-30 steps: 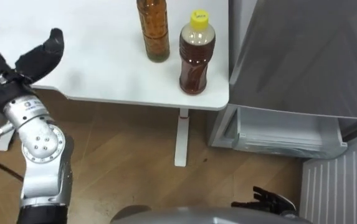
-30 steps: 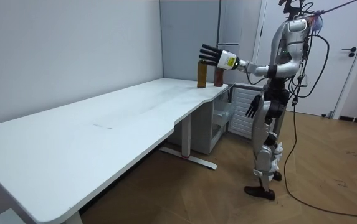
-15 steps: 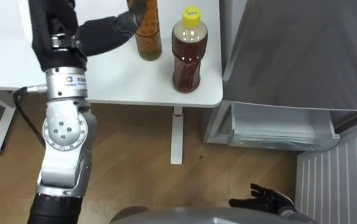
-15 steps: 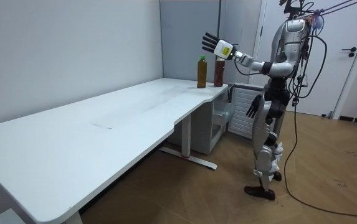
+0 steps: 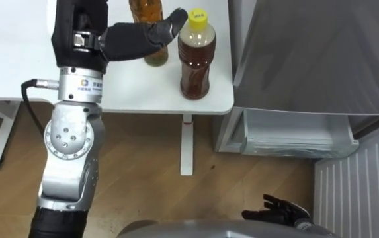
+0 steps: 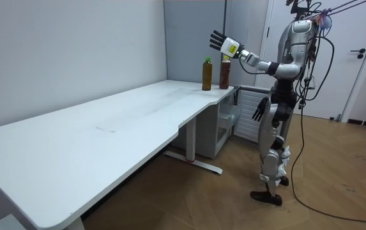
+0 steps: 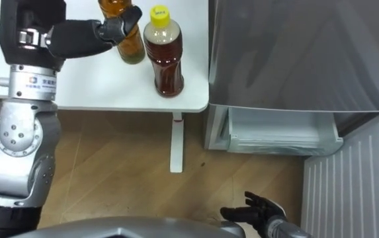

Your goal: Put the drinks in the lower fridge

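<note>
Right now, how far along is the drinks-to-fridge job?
Done: the lower fridge drawer looks open, nothing more. In hand: nothing. The left hand is open, reaching in at the bottle tops; the right hand hangs low, open. Left: the yellow-capped bottle and the other bottle both stand on the table, so each needs grasping, carrying and placing.

Yellow-capped brown bottle (image 5: 196,56), white table (image 5: 17,59), grey fridge (image 5: 308,59)
</note>
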Available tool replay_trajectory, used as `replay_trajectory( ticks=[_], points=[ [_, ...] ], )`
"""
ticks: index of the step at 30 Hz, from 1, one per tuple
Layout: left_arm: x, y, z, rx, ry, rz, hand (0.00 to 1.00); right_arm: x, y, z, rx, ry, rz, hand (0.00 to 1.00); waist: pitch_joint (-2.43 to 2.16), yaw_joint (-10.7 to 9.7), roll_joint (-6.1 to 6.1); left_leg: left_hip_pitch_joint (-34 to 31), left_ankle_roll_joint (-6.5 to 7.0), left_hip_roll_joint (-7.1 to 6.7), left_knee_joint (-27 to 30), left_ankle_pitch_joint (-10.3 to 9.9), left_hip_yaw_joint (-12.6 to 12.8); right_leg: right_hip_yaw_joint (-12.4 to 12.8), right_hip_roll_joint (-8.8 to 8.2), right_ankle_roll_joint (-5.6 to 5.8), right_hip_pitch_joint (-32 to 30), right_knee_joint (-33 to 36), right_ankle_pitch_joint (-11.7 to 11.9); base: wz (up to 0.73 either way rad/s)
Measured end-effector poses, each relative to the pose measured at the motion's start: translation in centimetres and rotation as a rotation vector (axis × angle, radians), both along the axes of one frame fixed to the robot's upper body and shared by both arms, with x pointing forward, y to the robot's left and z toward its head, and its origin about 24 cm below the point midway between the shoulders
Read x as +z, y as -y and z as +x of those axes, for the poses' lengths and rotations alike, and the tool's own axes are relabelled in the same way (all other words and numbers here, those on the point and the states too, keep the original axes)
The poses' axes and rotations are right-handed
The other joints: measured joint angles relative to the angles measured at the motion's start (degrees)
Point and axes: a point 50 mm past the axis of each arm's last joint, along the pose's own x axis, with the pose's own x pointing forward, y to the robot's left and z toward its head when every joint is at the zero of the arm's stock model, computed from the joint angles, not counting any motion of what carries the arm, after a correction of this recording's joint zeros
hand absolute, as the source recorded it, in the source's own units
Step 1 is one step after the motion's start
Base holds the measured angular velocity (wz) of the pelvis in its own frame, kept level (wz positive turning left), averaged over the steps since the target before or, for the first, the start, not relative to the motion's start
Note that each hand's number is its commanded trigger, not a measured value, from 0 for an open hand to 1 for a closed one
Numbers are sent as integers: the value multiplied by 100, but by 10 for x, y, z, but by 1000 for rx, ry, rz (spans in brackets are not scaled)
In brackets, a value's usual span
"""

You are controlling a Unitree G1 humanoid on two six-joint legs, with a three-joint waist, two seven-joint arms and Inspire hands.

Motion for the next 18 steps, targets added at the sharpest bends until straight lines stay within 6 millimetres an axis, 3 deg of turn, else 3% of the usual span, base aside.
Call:
replay_trajectory(
  ticks=[18],
  points=[
    [7,9,-3,-73,31,9,0,0,-1,4,12,4,1,0,33,-14,55,-2,0,-1,4,0,-1,-8,1,2,-1,1,2,0]
  ],
)
